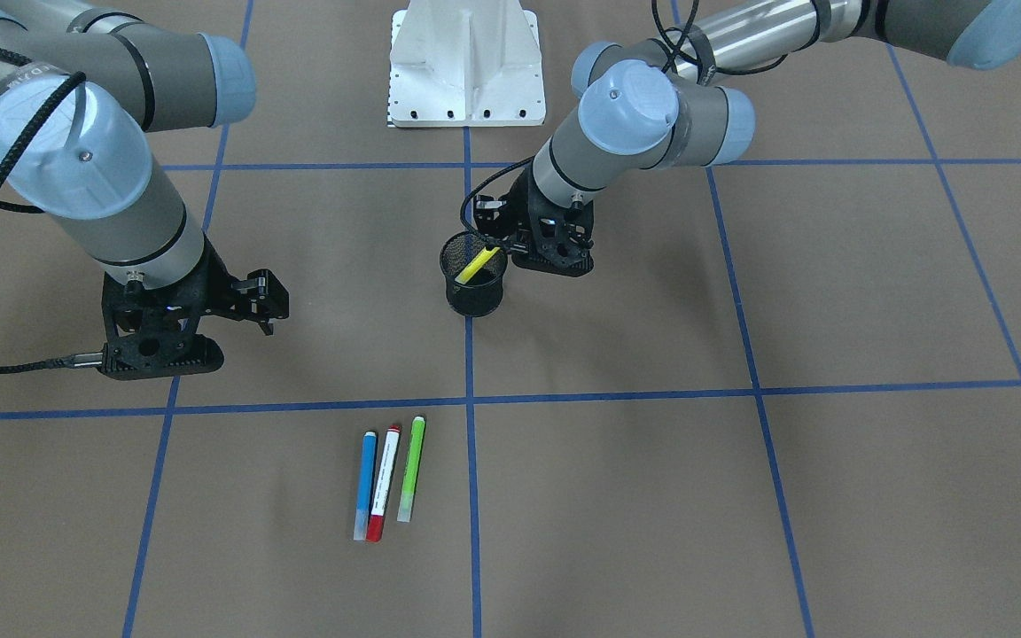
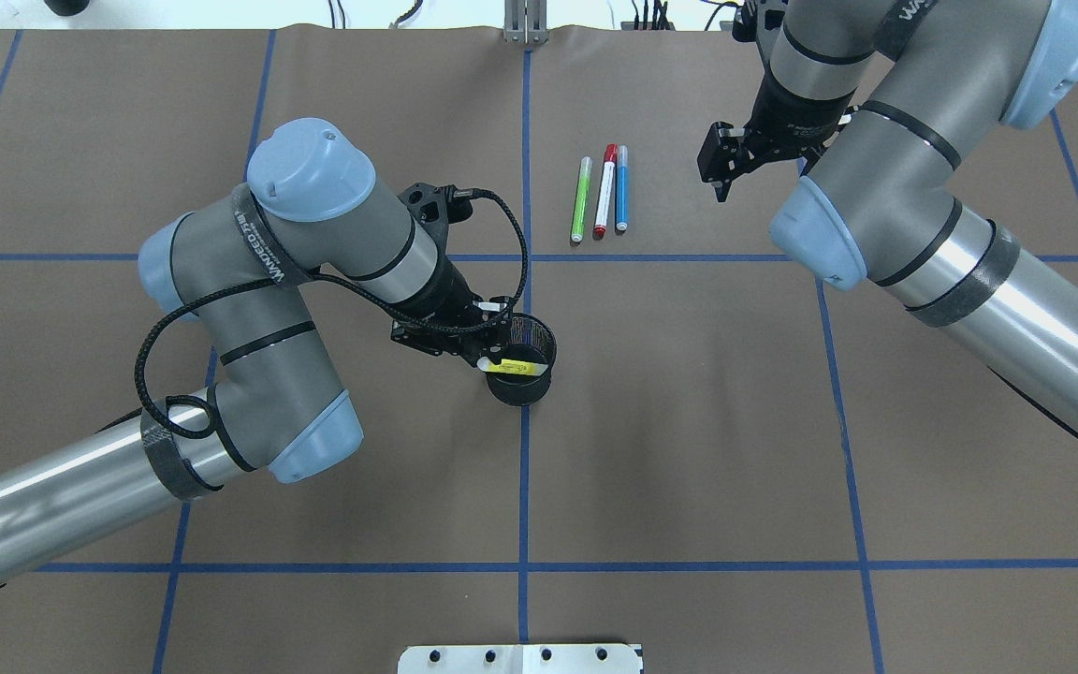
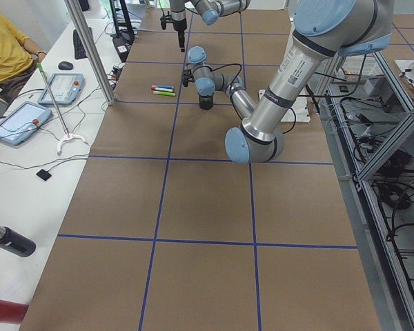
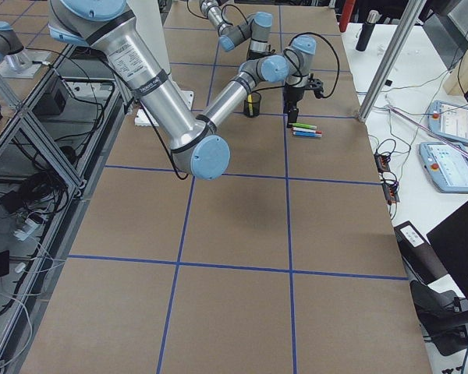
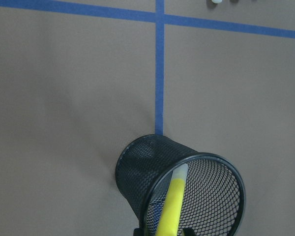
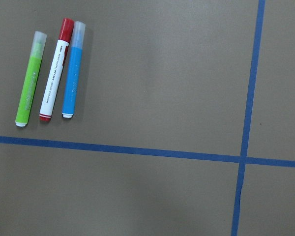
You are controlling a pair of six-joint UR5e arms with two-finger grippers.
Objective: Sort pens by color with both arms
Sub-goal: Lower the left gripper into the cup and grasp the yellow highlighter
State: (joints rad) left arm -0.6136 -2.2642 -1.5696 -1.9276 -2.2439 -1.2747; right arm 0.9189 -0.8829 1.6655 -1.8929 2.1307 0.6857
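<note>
We see a brown bench [image 1: 741, 496] carrying a black mesh cup [image 1: 473, 297] and, well apart, a green pen [image 1: 411, 470], red-capped pen [image 1: 383, 483] and blue pen [image 1: 365, 483] side by side.

Yellow pen [image 1: 479, 264]; black mesh cup [image 1: 475, 299]; blue gridlines [image 1: 617, 392].

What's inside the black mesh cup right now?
One yellow marker pen, leaning, upper end poking above the black mesh cup's rim. The floor beneath it is dark and covered; can't check.

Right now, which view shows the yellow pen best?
The left wrist view: the yellow pen is close up, slanting into the black mesh cup. Front-facing and overhead show it small at the rim; side views barely; right wrist nothing.
</note>
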